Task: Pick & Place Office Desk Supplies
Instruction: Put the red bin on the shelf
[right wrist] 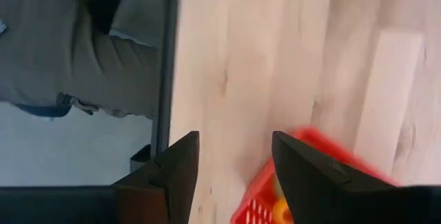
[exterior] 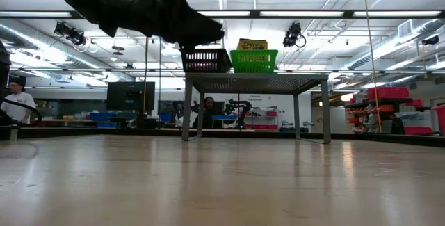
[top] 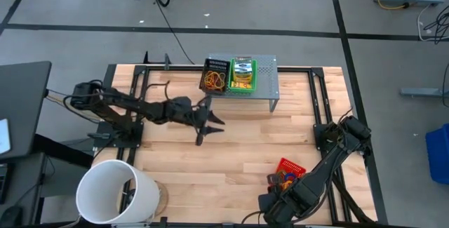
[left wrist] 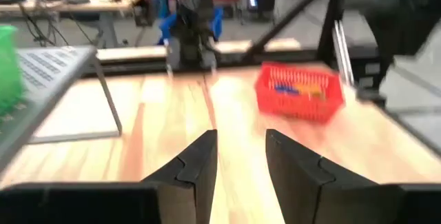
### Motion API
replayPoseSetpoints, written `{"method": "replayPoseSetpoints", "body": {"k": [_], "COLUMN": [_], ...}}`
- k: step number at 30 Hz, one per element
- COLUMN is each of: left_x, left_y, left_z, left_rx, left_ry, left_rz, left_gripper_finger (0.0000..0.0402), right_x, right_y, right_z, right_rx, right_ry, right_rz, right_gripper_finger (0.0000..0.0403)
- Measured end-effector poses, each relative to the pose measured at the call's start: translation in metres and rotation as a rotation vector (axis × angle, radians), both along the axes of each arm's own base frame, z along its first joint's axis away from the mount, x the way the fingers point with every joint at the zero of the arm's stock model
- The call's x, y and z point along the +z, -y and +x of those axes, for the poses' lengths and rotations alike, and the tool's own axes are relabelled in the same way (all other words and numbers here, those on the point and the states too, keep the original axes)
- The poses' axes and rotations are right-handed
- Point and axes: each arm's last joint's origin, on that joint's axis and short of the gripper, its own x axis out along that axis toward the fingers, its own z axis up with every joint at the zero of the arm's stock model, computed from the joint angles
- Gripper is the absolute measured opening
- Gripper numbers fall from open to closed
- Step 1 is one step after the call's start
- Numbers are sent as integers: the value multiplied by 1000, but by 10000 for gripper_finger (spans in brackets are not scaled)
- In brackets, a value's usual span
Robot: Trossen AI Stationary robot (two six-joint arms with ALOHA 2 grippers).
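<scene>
Fingers first: your left gripper (top: 203, 131) hangs over the middle of the counter (top: 238, 154), just in front of the stand (top: 270, 88), its fingers (left wrist: 196, 172) narrowly parted with nothing between them. Your right gripper (right wrist: 231, 176) sits at the counter's near right edge beside the red tray (top: 289, 170), its fingers (right wrist: 182, 169) spread fairly wide and empty, one tip just over the tray's rim.

Going left to right, you have one white bucket (top: 112, 193) standing upright at the near left corner; what is inside cannot be seen. On the stand two trays touch side by side: one black tray (top: 215, 76) holding a tangle of brown rubber bands (top: 212, 81), and one green tray (top: 243, 75) holding yellow-green crayon boxes (top: 243, 70); their count and print cannot be read. The red tray, alone on the counter at the right, holds coloured rings (top: 283, 179), too jumbled to count.
</scene>
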Motion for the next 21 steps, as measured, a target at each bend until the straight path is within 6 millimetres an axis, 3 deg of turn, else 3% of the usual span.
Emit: {"method": "replayPoseSetpoints", "body": {"k": [6, 12, 21], "left_x": [-8, -15, -19], "left_y": [17, 33, 47], "left_z": [2, 5, 4], "left_rx": [-2, -73, -94], "left_ry": [-35, -30, -46], "left_rz": [100, 114, 145], "left_gripper_finger": [129, 129, 129], "right_x": [-4, -39, -73], "right_y": [1, -4, 11], "right_z": [-6, -8, -19], "right_rx": [-118, -184, -331], "right_ry": [-97, -149, -217], "right_rz": [25, 121, 8], "right_gripper_finger": [190, 190, 190]}}
